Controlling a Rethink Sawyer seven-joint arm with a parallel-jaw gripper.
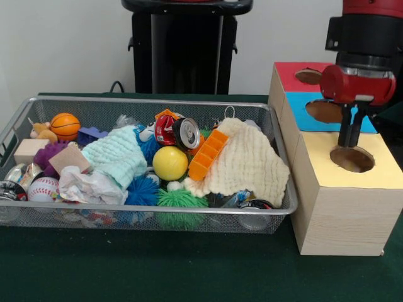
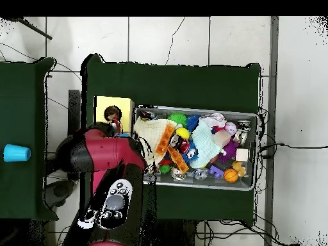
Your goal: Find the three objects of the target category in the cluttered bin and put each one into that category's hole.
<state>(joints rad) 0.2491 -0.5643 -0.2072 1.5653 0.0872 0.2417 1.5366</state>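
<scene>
pincer (image 1: 351,139) above yellow hole (image 1: 352,159), beside cluttered bin (image 1: 277,165)

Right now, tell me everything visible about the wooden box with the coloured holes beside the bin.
The wooden box stands upright on the green table, against the wire bin's end. Its sides look like pale wood. The top has three coloured panels, each with one round hole: yellow nearest the camera, blue in the middle, red farthest. The gripper hangs just above the yellow hole; nothing visible protrudes from any hole.
</scene>
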